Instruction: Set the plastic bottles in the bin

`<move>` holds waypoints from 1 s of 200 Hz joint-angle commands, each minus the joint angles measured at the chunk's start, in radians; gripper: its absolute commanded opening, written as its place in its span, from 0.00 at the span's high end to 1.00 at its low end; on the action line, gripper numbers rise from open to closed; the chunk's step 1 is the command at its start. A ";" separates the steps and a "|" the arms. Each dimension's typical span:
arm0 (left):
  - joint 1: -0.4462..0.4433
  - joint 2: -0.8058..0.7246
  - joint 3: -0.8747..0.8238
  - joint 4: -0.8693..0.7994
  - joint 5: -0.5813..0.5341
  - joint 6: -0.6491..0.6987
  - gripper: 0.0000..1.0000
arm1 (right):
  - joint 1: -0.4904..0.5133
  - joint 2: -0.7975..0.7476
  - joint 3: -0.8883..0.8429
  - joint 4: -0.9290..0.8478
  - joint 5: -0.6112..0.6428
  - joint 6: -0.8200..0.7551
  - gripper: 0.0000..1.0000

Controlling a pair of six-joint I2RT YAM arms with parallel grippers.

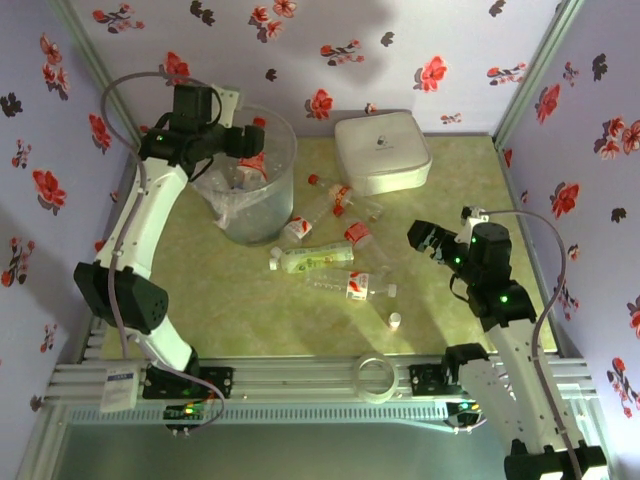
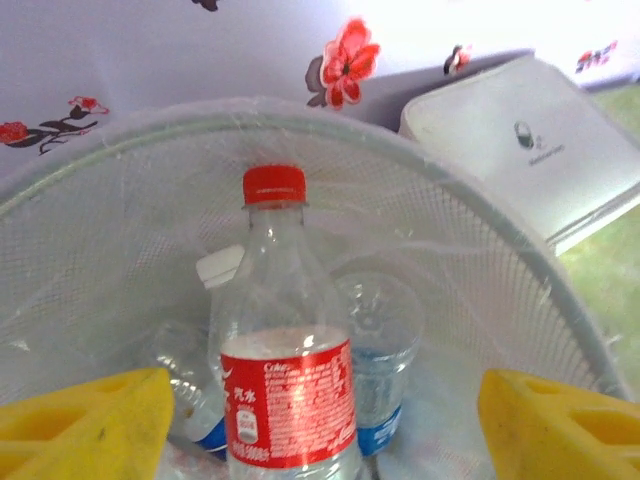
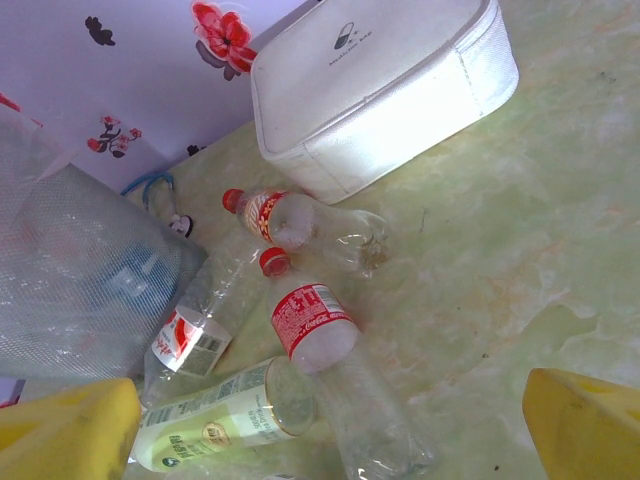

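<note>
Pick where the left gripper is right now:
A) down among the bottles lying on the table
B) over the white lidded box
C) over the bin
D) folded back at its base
C: in the top view the left gripper hangs above the rim of the bin, and its wrist camera looks down into the bin at a red-capped bottle standing between the open jaws.

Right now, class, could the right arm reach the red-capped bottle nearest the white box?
Probably yes: the open right gripper faces that bottle, nothing covers it, though another red-labelled bottle lies between and the white box sits close.
</note>
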 commanded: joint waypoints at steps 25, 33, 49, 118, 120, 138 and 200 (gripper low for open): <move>-0.001 0.101 0.002 0.054 0.007 -0.055 0.42 | -0.006 0.000 -0.003 0.035 -0.004 -0.002 0.01; 0.000 0.121 0.000 0.058 0.009 -0.062 0.45 | -0.005 0.001 -0.004 0.034 -0.004 -0.003 0.01; -0.005 0.165 0.010 0.030 0.010 -0.059 0.54 | -0.004 0.001 -0.002 0.031 -0.006 -0.003 0.01; -0.024 0.113 -0.235 0.095 -0.013 -0.052 0.70 | -0.004 0.067 -0.006 -0.014 0.015 -0.021 0.03; -0.024 0.114 -0.238 0.098 -0.013 -0.053 0.70 | -0.004 0.071 -0.005 -0.015 0.013 -0.021 0.03; -0.023 0.118 -0.267 0.126 -0.014 -0.063 0.70 | -0.001 0.106 0.004 -0.025 0.000 -0.021 0.04; -0.023 0.026 -0.230 0.132 -0.005 -0.076 0.58 | 0.004 0.167 0.065 -0.220 0.015 -0.133 0.04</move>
